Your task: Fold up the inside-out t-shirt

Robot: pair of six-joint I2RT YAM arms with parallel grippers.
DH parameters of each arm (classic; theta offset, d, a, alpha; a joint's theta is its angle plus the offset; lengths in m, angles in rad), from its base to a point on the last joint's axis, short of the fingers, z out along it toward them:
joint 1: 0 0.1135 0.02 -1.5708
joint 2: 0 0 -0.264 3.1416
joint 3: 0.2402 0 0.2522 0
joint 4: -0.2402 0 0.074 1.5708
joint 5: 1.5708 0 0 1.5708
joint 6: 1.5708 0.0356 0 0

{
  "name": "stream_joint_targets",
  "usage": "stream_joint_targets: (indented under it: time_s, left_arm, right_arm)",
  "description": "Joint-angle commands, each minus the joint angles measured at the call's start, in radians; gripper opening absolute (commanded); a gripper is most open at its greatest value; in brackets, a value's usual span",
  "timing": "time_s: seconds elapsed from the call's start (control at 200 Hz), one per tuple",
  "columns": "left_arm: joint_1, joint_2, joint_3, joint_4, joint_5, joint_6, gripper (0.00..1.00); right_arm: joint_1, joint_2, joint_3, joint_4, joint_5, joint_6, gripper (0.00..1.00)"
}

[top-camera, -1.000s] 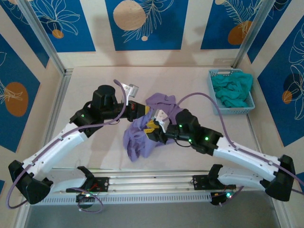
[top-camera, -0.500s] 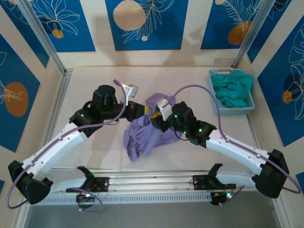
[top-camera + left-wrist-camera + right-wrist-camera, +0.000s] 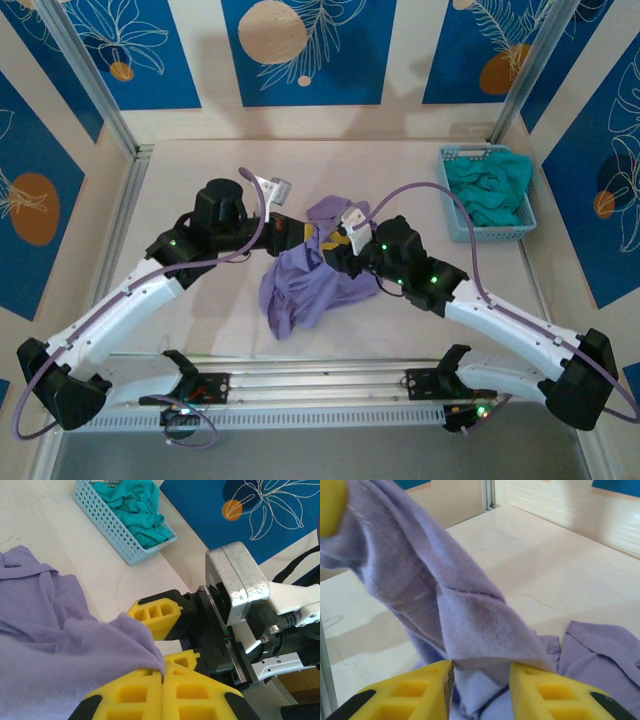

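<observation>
The left claw is kept shut on a pinch of the lavender t-shirt, and it has not been shifted over the last second. The right claw stands part open, with a hanging, twisted fold of the same cloth between its yellow fingers; no firm pinch on that fold can be made out. Within that second the right claw has been brought from the front of the heap, nearer than the near wall of the light-blue basket, up to about level with that wall and just beside the left claw. The t-shirt is left bunched on the tabletop, well to the left of the basket, and lifted at the pinched edge. It is judged that a second hold is being sought so that the cloth can be spread; no fold has yet been made.
</observation>
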Motion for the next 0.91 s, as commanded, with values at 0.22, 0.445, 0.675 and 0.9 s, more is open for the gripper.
stream_joint_targets:
  time_s: [0.22, 0.445, 0.675, 0.9]
  left_arm:
    - [-0.005, -0.003, 0.029, 0.018, 0.028, 0.007, 0.00]
    - [-0.007, 0.006, 0.024, 0.027, 0.051, 0.007, 0.00]
    - [-0.004, 0.000, 0.032, -0.026, -0.069, 0.060, 0.00]
    - [0.001, 0.021, 0.031, -0.065, -0.283, 0.138, 0.06]
  right_arm:
    - [-0.001, 0.003, 0.013, 0.091, -0.128, -0.066, 0.37]
    - [-0.007, 0.055, 0.034, 0.141, -0.146, -0.068, 0.43]
    - [-0.064, 0.044, 0.037, 0.122, -0.278, 0.000, 0.08]
    - [-0.120, 0.014, 0.034, 0.092, -0.435, 0.138, 0.03]
